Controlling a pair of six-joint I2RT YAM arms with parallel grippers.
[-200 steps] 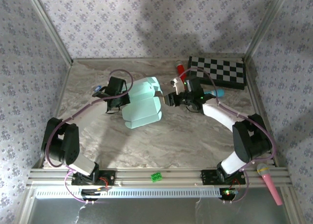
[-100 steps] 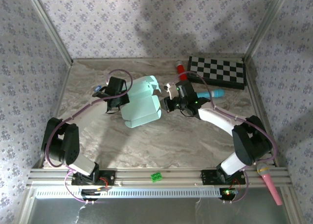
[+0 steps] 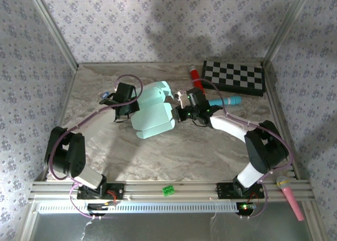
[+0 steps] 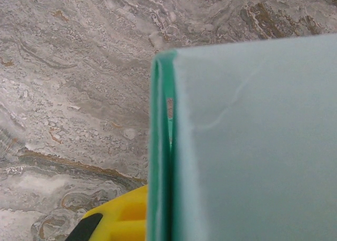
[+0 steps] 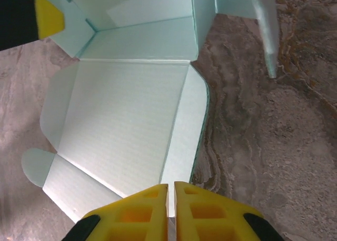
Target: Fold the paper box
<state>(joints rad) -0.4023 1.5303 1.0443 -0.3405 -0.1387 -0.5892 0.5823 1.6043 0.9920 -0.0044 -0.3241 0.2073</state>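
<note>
The paper box (image 3: pixel 152 113) is pale mint card, half opened, in the middle of the marble table. My left gripper (image 3: pixel 130 108) is shut on its left wall. In the left wrist view the doubled card edge (image 4: pixel 160 146) runs straight down beside my yellow finger (image 4: pixel 118 220), and the other finger is hidden behind the card. My right gripper (image 3: pixel 179 113) is at the box's right edge. In the right wrist view its yellow fingers (image 5: pixel 131 212) are almost together, pinching the narrow side flap (image 5: pixel 189 130), with the box's floor panel (image 5: pixel 121 125) spread out ahead.
A checkerboard (image 3: pixel 233 77) lies at the back right, a red cylinder (image 3: pixel 194 74) beside it. A teal toy microphone (image 3: pixel 227 101) rests behind my right arm. A pink microphone (image 3: pixel 290 195) and a small green piece (image 3: pixel 168 189) sit on the front rail.
My right gripper has moved left to the box's right edge and its fingers have closed on the side flap. The left arm and its grip have stayed put.
</note>
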